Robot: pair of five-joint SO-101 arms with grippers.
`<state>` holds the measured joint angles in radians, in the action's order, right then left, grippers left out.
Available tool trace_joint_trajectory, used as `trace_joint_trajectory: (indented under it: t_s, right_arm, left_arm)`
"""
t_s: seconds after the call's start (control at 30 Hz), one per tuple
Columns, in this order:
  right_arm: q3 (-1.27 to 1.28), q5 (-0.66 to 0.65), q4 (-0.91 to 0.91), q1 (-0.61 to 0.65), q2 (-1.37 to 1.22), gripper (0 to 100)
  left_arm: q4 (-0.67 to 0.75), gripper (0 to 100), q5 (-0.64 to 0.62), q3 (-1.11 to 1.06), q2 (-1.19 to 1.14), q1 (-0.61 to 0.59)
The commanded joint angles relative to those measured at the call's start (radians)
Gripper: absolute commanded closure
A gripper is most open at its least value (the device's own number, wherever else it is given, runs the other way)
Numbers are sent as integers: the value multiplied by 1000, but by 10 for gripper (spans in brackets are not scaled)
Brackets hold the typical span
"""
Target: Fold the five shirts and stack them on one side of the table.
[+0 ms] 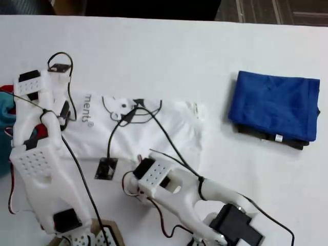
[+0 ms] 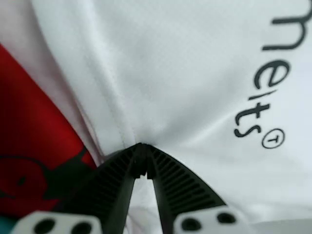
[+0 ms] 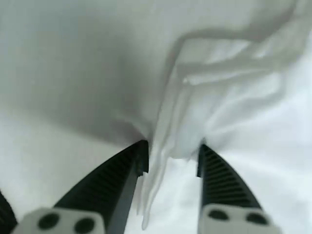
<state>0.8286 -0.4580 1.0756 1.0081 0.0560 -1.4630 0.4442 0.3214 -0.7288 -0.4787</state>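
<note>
White shirt (image 1: pixel 138 136), long axis left-right

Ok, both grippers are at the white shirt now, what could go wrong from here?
1. The left gripper pinches only a thin seam of the white shirt, so the cloth may slip out when lifted.
2. The right gripper stands open over bunched folds and could catch uneven layers.
3. The right arm's black camera cable arches above the shirt and might snag in the fold.
</note>
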Motion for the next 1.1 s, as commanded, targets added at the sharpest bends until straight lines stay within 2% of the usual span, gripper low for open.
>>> trace_joint_trajectory:
  t_s: [0.0,0.27,0.4,0.7,0.9,1.07]
  right_arm:
    - [2,-2,-10,-2,-31,965]
    - [-41,-6,19,-105,-30,978]
    - [-130,-109,102,-171,-28,978]
    - [-499,-313,363,-318,-38,978]
    - [-697,-385,395,-403,-79,978]
    - [-928,-390,389,-450,-306,978]
  left_arm:
    - [40,973,-5,19,-15,-6]
    - [40,973,-5,19,-15,-6]
    - [40,973,-5,19,-15,-6]
    - [40,973,-5,19,-15,-6]
    - [40,973,-5,19,-15,-6]
    - [41,973,-5,19,-15,-5]
